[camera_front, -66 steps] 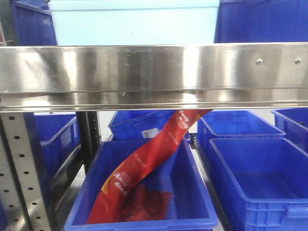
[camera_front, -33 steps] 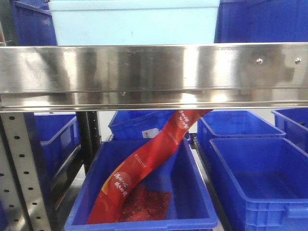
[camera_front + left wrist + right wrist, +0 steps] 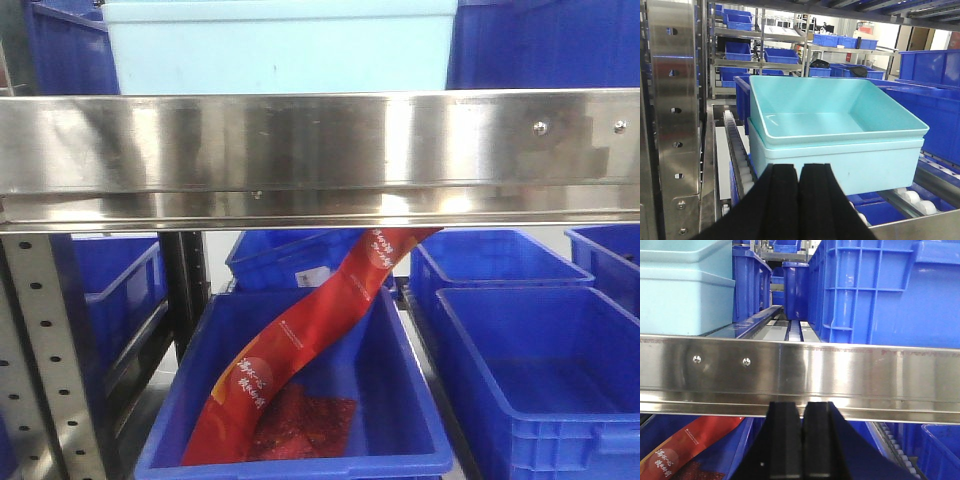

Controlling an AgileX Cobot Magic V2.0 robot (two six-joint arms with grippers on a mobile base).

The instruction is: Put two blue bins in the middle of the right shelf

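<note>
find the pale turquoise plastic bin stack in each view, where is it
Front view: the pale turquoise plastic bin stack sits top centre, above the steel shelf rail.
Left wrist view: centre, two nested bins just beyond the shut left gripper.
Right wrist view: upper left corner.
Shared landmark: the steel rail, also in the right wrist view.

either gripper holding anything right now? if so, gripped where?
Nothing held. The left gripper is shut and empty before the stacked light-teal plastic bins; the right gripper is shut and empty under the steel shelf rail.
</note>
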